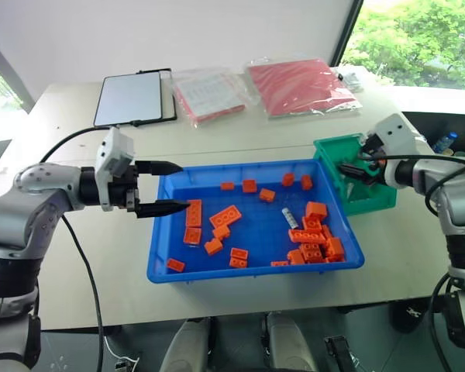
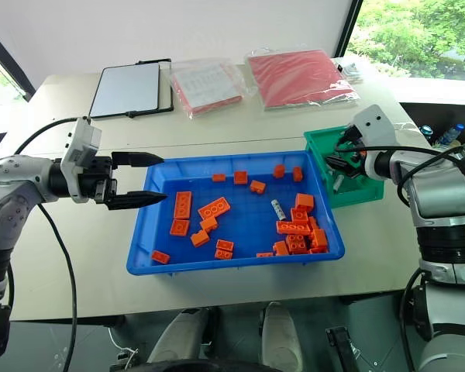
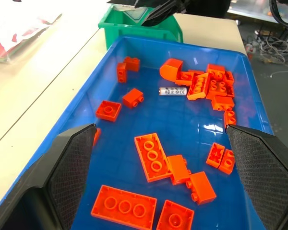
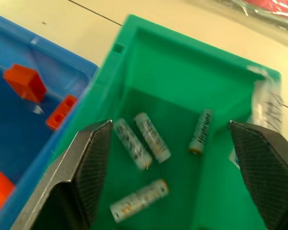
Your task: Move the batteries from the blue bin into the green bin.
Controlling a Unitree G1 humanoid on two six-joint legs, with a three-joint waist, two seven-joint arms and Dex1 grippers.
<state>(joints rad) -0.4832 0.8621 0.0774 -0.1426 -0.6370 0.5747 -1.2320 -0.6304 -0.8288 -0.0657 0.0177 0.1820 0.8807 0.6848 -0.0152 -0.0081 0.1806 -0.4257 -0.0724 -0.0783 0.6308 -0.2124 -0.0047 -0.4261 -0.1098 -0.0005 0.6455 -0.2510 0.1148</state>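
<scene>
Bricks [image 1: 310, 242] crowd the blue bin's [image 1: 163, 271] near edge; one battery [image 1: 290, 218] remains among them. Right gripper [image 4: 170, 139] hangs spread and empty over the green bin [image 4: 182, 62], four batteries dropped inside. Left gripper [image 1: 163, 187] is spread at the left rim. Next: reach back, pinch that battery

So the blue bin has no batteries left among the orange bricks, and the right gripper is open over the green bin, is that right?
Not quite: one battery is left in the blue bin among the orange bricks, as the left wrist view shows. The right gripper is indeed open over the green bin.
</scene>
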